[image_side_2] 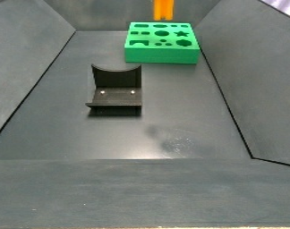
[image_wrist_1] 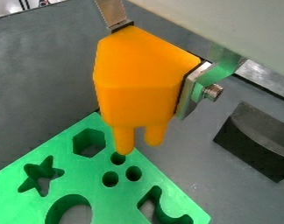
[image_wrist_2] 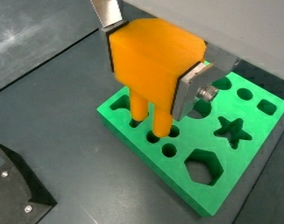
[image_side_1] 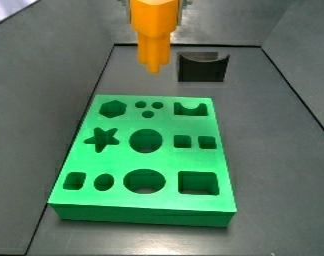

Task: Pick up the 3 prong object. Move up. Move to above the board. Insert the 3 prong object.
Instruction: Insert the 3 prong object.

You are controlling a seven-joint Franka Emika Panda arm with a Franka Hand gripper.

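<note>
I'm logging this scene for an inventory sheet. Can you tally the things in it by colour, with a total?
Orange: 1, the 3 prong object, held in the end effector above the board.
Green: 1, the board with its cut-out holes.
Black: 1, the fixture on the floor, apart from the board.
Total: 3
</note>
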